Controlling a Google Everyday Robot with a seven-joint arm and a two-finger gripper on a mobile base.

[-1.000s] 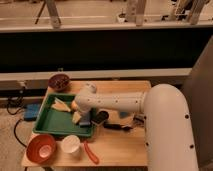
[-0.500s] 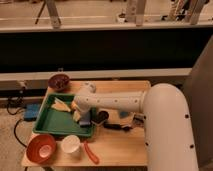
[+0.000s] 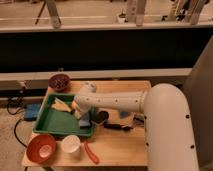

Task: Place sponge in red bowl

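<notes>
The red bowl (image 3: pixel 41 148) sits at the front left corner of the wooden table (image 3: pixel 120 145), with nothing in it. A blue sponge (image 3: pixel 85 120) lies at the right front edge of the green tray (image 3: pixel 52 122). My white arm reaches from the right across the table, and my gripper (image 3: pixel 80 111) hangs over the tray's right side, right by the sponge. The arm's wrist hides the gripper's tips.
A dark bowl (image 3: pixel 60 81) stands at the back left. Pale yellow pieces (image 3: pixel 62 104) lie in the tray. A white cup (image 3: pixel 71 144) and a red utensil (image 3: pixel 90 152) sit at the front. A black object (image 3: pixel 102 117) and a blue item (image 3: pixel 125 114) lie right of the tray.
</notes>
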